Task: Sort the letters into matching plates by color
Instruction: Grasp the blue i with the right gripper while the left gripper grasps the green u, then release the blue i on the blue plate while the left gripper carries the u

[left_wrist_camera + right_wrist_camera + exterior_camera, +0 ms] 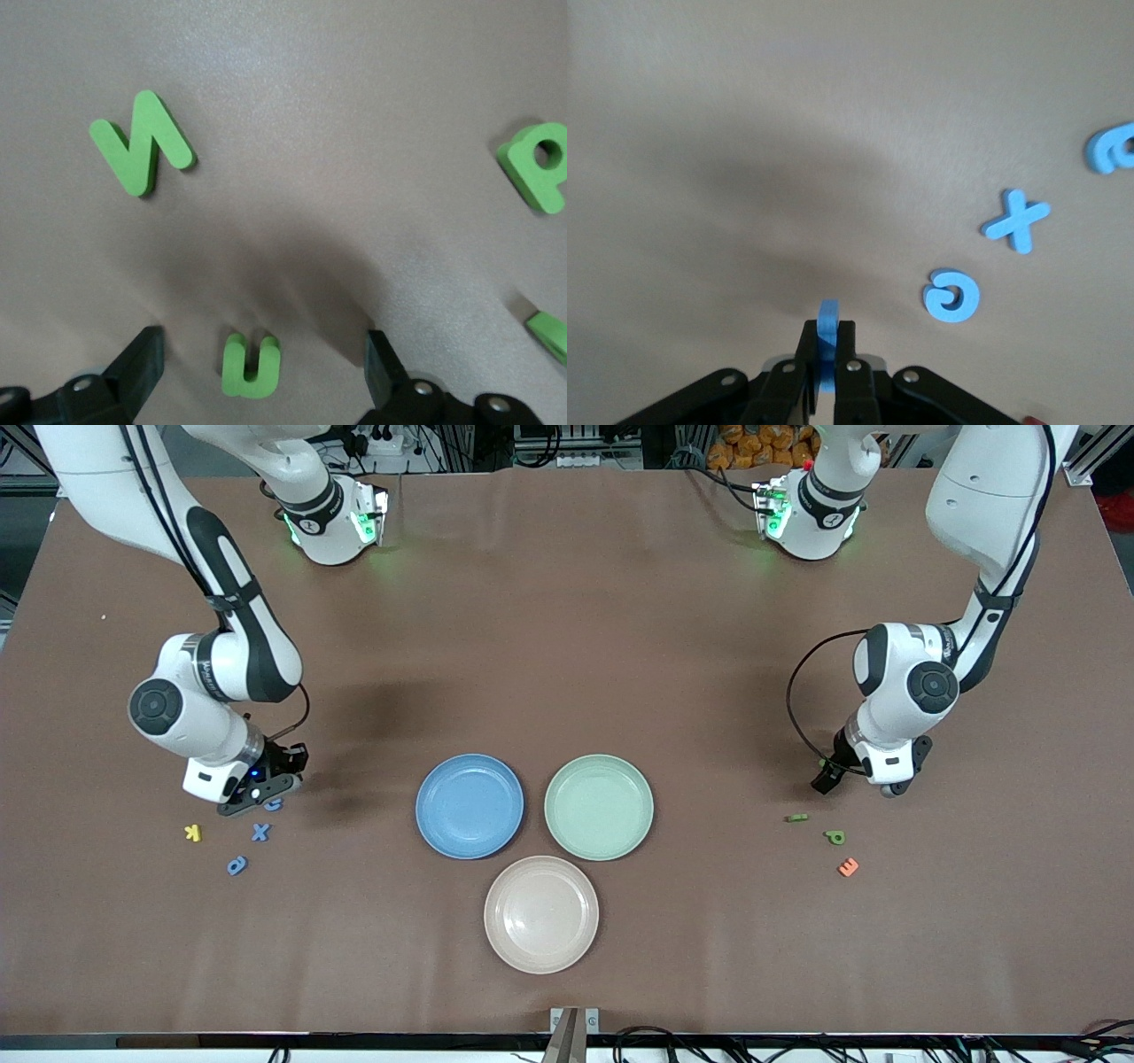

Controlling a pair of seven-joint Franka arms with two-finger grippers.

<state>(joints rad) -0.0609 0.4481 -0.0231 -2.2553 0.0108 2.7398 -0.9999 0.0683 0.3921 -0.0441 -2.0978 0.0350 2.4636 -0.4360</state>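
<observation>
The right claw [266,786] was low over the surface [567,646] at the right arm's end, its fingers [804,359] pressed together on a blue letter [827,332] held edgewise between them — the thin foam edge stood up above the fingertips in the right wrist view. Just beside that claw lay a curled blue letter [274,804], with a blue X [260,832] nearer the front camera than it, and another rounded blue letter [236,864] nearer the front camera still. A yellow K [192,833] lay beside the X, toward the right arm's end of the surface.

The left claw [855,778] hung low over the left arm's end of the surface, fingers [133,367] spread wide and holding nothing. Directly under it, between the two fingers, a green U [251,364] lay flat. A green N [142,142] lay near the claw, apart from the U, and a green P [834,836] lay nearer the front camera than the claw. A fourth green letter [797,817] — shape hard to read — sat close to the claw, with an orange letter [848,866] just past the P, closer to the front camera.

Between the two claws and well apart from both, the blue plate [469,806] and the green plate [599,807] sat side by side, almost touching, the blue one toward the right claw. A beige-pink plate [540,914] lay in front of them, nearer the front camera. No letter lay in any of the plates.
</observation>
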